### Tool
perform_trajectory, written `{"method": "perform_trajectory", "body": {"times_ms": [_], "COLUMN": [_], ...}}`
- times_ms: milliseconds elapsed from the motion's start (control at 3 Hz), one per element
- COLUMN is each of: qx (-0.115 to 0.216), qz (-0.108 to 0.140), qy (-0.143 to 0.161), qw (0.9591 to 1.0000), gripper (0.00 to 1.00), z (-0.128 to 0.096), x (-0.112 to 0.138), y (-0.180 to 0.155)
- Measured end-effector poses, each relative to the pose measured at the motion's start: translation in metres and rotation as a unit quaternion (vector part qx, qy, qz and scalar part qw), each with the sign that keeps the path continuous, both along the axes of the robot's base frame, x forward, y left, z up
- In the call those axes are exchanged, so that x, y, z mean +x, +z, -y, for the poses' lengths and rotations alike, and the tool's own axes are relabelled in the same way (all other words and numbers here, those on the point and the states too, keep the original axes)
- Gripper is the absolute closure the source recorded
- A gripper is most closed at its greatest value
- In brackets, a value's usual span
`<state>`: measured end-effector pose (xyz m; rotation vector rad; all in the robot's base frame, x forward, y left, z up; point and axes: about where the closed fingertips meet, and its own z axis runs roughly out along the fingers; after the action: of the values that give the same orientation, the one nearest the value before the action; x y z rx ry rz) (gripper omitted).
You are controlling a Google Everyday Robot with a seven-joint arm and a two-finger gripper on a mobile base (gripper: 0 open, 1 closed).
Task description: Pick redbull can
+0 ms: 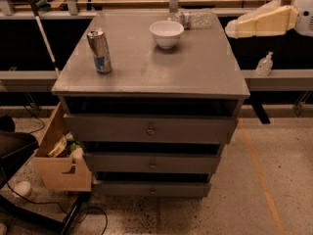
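Observation:
The redbull can [99, 51] stands upright near the left edge of the grey cabinet top [195, 67]. It is a slim silver can with blue panels low down and a pull-tab top. My gripper [233, 29] is a cream-coloured piece at the upper right. It hangs in the air just past the cabinet's right back corner and points left. It is far to the right of the can and holds nothing that I can see.
A white bowl [167, 33] sits at the back middle of the top, with a clear plastic bottle [196, 18] lying behind it. A sanitizer bottle [264, 64] stands on the right ledge. A cardboard box [58, 163] sits on the floor at the left. The cabinet's drawers [150, 129] are shut.

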<state>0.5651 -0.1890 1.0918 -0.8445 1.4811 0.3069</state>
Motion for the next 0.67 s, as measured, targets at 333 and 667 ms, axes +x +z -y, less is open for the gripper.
{"method": "perform_trajectory", "body": {"times_ms": [333, 667], "qx": [0.013, 0.033], "qz": [0.012, 0.035], "qy": [0.011, 0.051], "qw": [0.9998, 0.9976], "gripper": [0.00, 0.00], "z": [-0.016, -0.066], "x": [0.004, 0.027], "y": [0.000, -0.004]}}
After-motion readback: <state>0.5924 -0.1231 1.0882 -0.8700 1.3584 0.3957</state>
